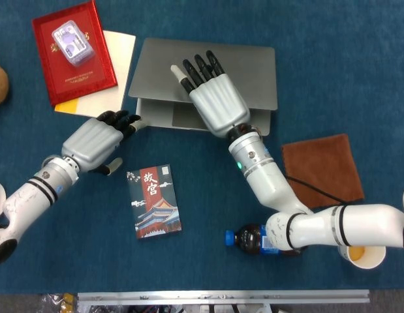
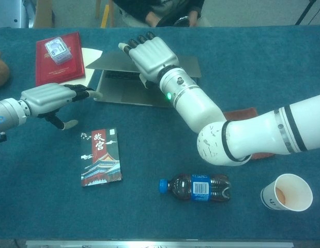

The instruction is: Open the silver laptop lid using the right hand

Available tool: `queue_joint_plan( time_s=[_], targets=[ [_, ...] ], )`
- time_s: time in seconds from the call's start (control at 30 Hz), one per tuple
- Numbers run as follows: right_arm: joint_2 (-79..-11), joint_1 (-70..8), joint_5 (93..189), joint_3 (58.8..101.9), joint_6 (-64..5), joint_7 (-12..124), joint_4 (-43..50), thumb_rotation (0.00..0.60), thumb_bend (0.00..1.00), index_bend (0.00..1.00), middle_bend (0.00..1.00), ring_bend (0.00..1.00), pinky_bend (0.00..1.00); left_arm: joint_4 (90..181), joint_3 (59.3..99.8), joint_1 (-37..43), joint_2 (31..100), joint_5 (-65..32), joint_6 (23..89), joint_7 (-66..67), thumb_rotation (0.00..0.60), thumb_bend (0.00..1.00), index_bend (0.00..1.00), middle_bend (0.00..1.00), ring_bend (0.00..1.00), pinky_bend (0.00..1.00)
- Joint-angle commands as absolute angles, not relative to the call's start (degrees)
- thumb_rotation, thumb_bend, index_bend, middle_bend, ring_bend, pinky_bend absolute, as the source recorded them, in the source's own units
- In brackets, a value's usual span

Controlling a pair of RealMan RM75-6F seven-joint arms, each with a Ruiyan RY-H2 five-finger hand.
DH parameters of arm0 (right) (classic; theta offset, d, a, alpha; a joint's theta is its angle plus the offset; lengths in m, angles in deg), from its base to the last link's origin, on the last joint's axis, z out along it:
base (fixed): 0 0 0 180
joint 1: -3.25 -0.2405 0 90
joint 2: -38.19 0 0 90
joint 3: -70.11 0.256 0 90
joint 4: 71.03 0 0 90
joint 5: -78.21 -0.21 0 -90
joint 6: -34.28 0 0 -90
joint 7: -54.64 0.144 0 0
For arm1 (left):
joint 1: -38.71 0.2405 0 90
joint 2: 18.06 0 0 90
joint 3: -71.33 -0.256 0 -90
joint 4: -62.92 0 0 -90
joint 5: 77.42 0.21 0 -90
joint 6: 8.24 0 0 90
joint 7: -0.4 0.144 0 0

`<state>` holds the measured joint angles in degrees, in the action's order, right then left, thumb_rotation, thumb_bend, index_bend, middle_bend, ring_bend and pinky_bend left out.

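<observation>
One silver laptop [image 1: 208, 72] lies toward the far middle of the blue desk [image 1: 358, 65], its lid raised a little off the base so a gap shows along the near edge. The right hand [image 1: 215, 98] lies palm-down on the lid with fingers extended together and the thumb tucked under the lid's near edge, lifting it. The left hand [image 1: 97, 140] holds nothing; its dark fingertips reach the laptop's near left corner, fingers slightly bent and apart.

Left of the laptop sits one red book [image 1: 74, 55] with one small clear plastic box [image 1: 72, 40] on top, resting over cream and yellow papers [image 1: 113, 78]. Nearer lies one illustrated booklet [image 1: 154, 200], one dark drink bottle [image 2: 196, 187] on its side, one brown cloth [image 1: 322, 166] under the right arm, and one paper cup [image 2: 285, 192] at the near right
</observation>
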<state>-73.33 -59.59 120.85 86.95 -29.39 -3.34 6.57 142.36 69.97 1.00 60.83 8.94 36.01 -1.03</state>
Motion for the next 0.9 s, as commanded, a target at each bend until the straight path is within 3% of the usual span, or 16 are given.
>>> queue_joint_plan(
  time_s=[0.03,0.9],
  targets=[
    [-73.2,-59.6,120.9,87.0,-29.4,-3.3,6.7,0.600,0.48,0.00,0.09,0.00,0.00,142.1,70.0,0.6,61.4,8.1,35.4,-0.4,0.596,0.41,0.06,0.06,0.03,0.07],
    [-71.2,-59.2,120.9,87.9,-30.3,-2.4,7.1,0.600,0.48,0.00,0.09,0.00,0.00,142.0,69.0,-0.3,63.0,4.9,34.3,2.4,0.596,0.41,0.06,0.06,0.03,0.07]
  ],
)
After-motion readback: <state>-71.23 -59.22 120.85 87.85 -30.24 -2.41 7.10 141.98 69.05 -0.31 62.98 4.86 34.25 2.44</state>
